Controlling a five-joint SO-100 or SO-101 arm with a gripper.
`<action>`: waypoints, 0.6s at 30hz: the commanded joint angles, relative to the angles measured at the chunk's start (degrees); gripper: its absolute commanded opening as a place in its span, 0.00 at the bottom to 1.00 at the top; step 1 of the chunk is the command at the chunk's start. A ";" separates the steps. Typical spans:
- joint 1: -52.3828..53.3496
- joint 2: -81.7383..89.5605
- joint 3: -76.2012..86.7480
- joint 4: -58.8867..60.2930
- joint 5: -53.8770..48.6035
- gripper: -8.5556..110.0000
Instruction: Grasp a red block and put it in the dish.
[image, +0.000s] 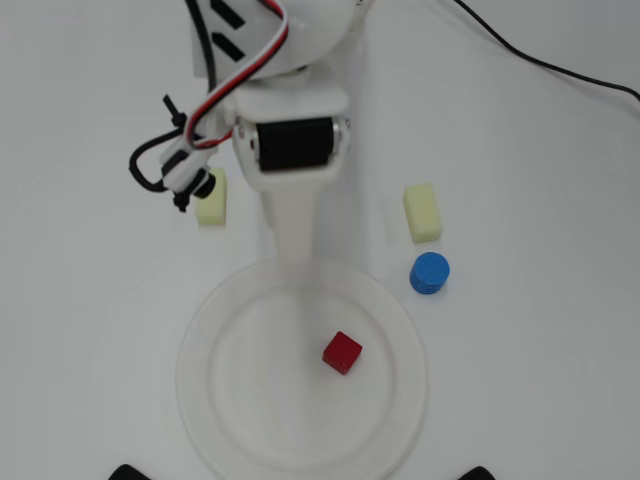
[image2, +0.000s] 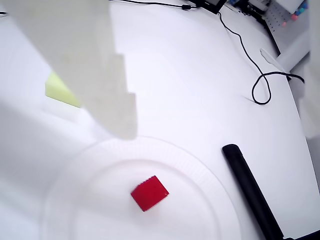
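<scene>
Inside the dish (image: 395, 300) lies the red block (image: 342, 352), clear of the empty, parted claw (image2: 210, 125).

The overhead view shows one red block (image: 342, 352), one white dish (image: 205, 330), one blue cylinder (image: 429, 272) and two pale yellow blocks (image: 422, 212) (image: 212, 204). One black cable (image: 545, 62) crosses the table's top right corner. The wrist view shows one black bar (image2: 250, 190) beside the dish.
</scene>
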 joint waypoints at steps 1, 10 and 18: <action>-2.02 18.37 11.16 5.71 -0.18 0.29; -4.48 47.81 54.05 1.32 2.20 0.27; -2.81 77.70 96.68 -18.11 -0.09 0.29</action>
